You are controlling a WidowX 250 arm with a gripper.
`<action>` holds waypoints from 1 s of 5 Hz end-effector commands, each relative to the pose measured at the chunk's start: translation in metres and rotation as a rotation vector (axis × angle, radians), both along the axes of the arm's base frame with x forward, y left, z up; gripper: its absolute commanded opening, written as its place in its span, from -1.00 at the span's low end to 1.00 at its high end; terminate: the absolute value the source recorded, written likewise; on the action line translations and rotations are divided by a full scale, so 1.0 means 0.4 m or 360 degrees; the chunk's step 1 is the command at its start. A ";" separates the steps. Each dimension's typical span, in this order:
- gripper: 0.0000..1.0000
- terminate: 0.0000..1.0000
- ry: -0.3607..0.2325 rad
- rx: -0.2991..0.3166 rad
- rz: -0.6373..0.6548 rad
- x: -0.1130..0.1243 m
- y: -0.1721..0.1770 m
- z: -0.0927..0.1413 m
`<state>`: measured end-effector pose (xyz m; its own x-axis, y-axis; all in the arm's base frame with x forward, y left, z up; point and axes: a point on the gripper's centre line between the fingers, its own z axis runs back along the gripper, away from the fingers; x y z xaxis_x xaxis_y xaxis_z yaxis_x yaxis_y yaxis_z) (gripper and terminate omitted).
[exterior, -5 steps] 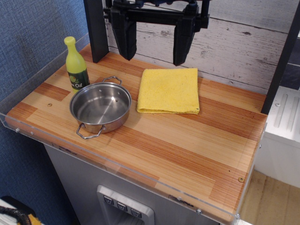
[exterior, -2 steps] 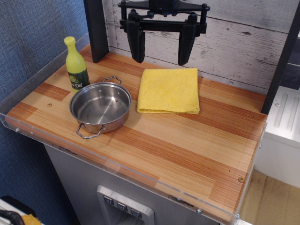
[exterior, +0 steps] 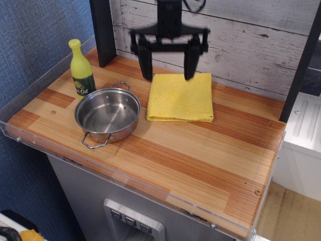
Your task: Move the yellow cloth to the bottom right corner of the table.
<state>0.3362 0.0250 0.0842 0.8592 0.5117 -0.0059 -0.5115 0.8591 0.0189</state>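
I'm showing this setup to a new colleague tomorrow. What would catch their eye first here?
Probably the bright yellow cloth, lying flat toward the back of the striped wooden table. Right above its far edge hangs the black pincer, jaws spread wide, blurred. To the left sits a shiny steel pan, empty, with a yellow-green bottle standing behind it near the left rim.

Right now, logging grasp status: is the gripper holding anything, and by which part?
Nothing. The black gripper hangs open above the bright yellow folded cloth's far edge.
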 end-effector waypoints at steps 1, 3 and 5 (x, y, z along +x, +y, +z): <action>-1.00 -1.00 -0.0101 0.0051 0.0091 0.080 0.039 -0.064; -1.00 -1.00 -0.0158 0.0120 0.0104 0.109 0.033 -0.088; -1.00 -1.00 -0.0176 0.0115 0.0160 0.108 0.039 -0.117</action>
